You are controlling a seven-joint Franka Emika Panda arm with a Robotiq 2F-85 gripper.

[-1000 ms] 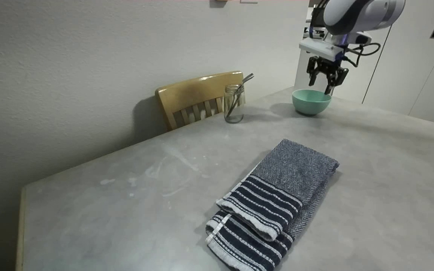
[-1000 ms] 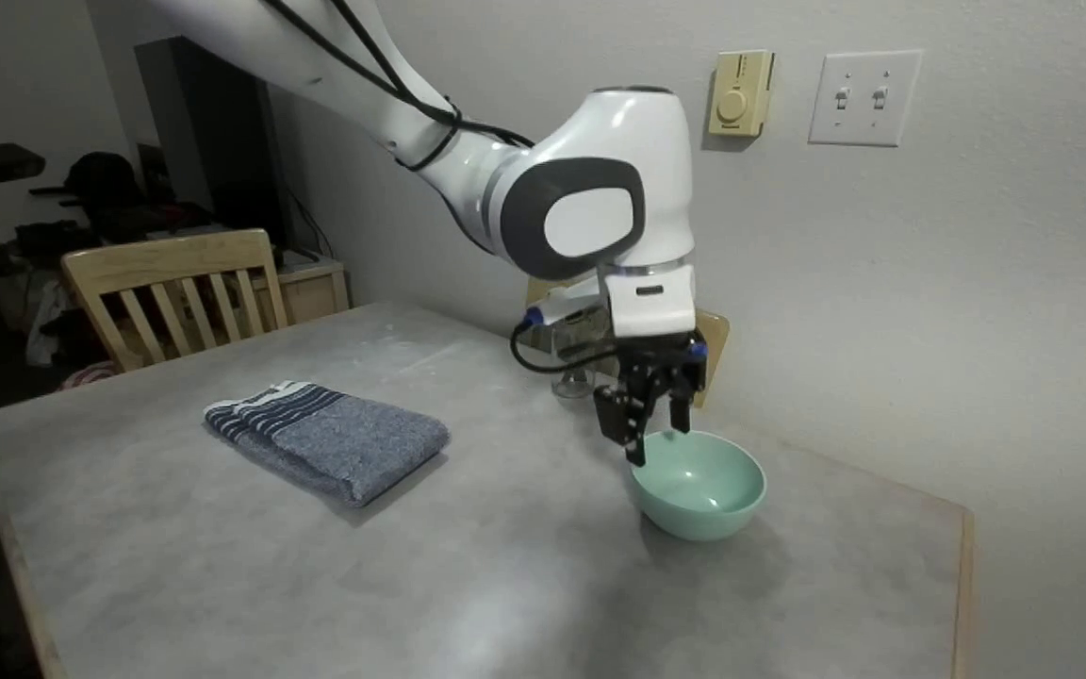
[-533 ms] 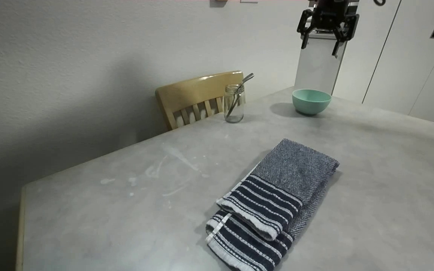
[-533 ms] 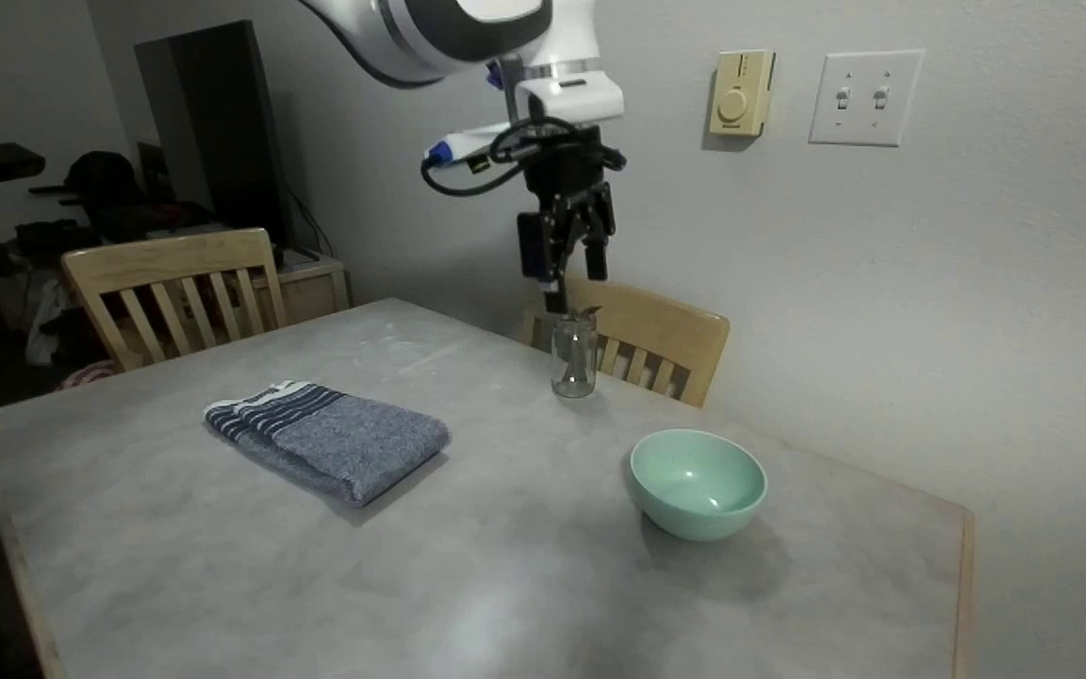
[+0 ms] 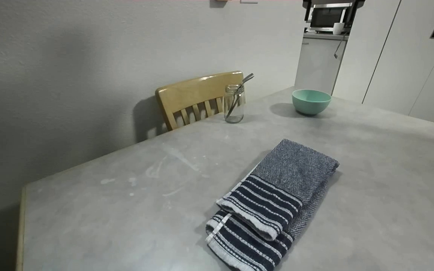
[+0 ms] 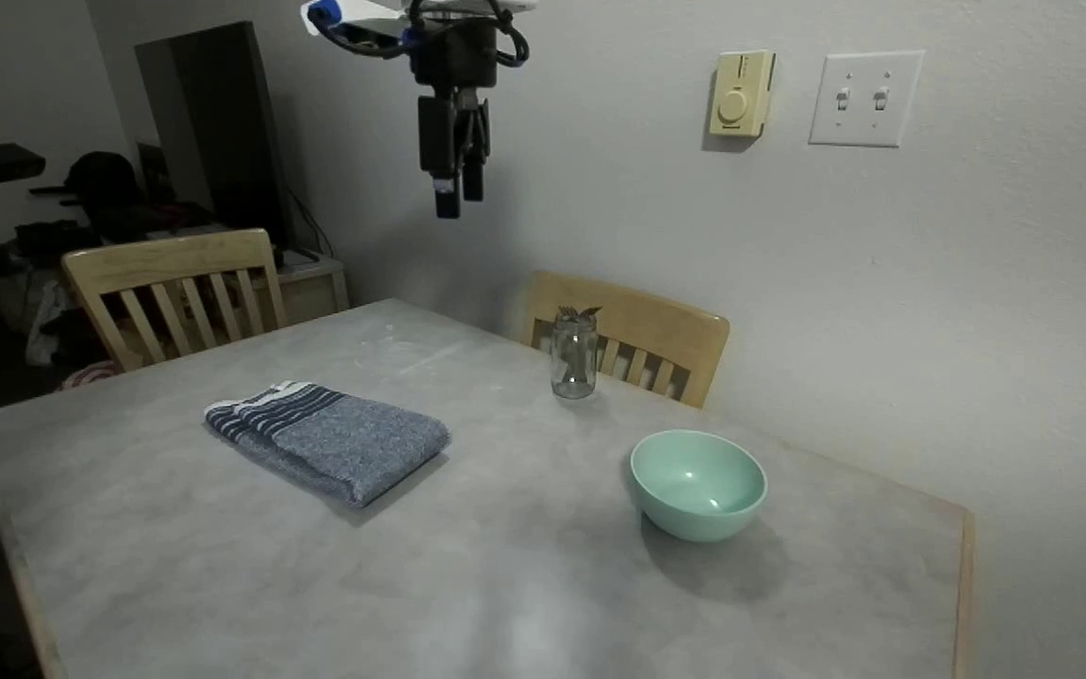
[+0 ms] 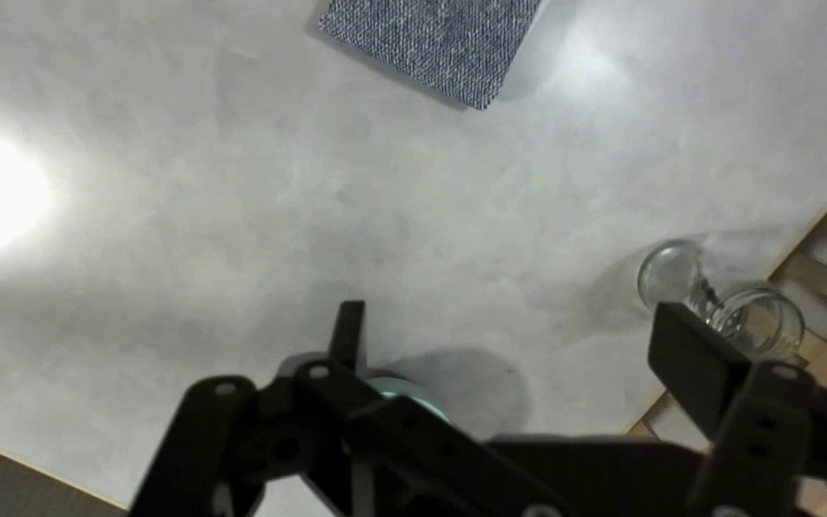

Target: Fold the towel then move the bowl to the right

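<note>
We judge the small round mint-green bowl [image 6: 699, 486] to be light and stiff, its glossy wall likely to slip if squeezed from outside; we would take it at the rim, with the black two-fingered gripper [image 7: 512, 324] straddling the edge. It sits upright on the mottled grey tabletop [image 6: 505, 566], well apart from the grey textured-cloth towel [image 5: 269, 205] with navy and white striped ends, which lies folded in layers. That cloth should handle soft and limp, so any hold needs all its layers at the folded edge. In the wrist view we see the fingers spread wide, holding nothing. There we get only a sliver of bowl behind a finger and the towel's plain end; both exterior views show the stripes and the bowl's full outline. In an exterior view we also find a dark-fronted microwave [image 5: 326, 18], absent from the wrist view.
</note>
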